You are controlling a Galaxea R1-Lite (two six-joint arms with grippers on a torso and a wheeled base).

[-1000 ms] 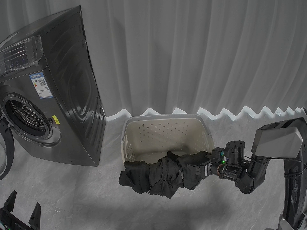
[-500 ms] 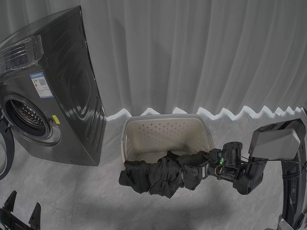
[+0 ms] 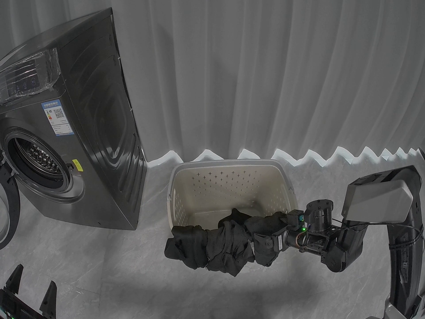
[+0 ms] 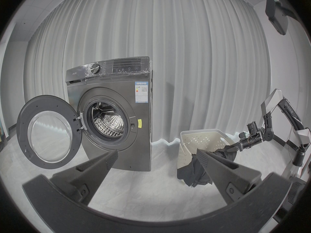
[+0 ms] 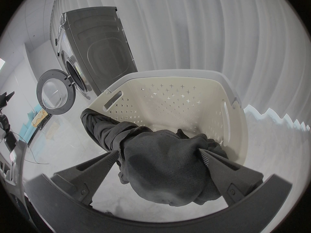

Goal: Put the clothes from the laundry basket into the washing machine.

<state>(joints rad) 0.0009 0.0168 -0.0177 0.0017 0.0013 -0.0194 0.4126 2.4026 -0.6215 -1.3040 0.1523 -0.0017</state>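
Observation:
A dark garment hangs over the near rim of the cream laundry basket, part inside and part down the outside. My right gripper is at the basket's near right side, open, with the garment bulging between its spread fingers. In the head view one of those fingers shows against the cloth. The grey washing machine stands at the left with its round door swung open and the drum showing. My left gripper is open and holds nothing, low at the near left, far from the basket.
White curtains close off the back behind the machine and basket. Pale tiled floor lies free between the machine and the basket. The open door juts out at the far left.
My right arm has shifted slightly down and to the left, toward the basket. The garment has sagged a little with it. The left gripper has stayed put.

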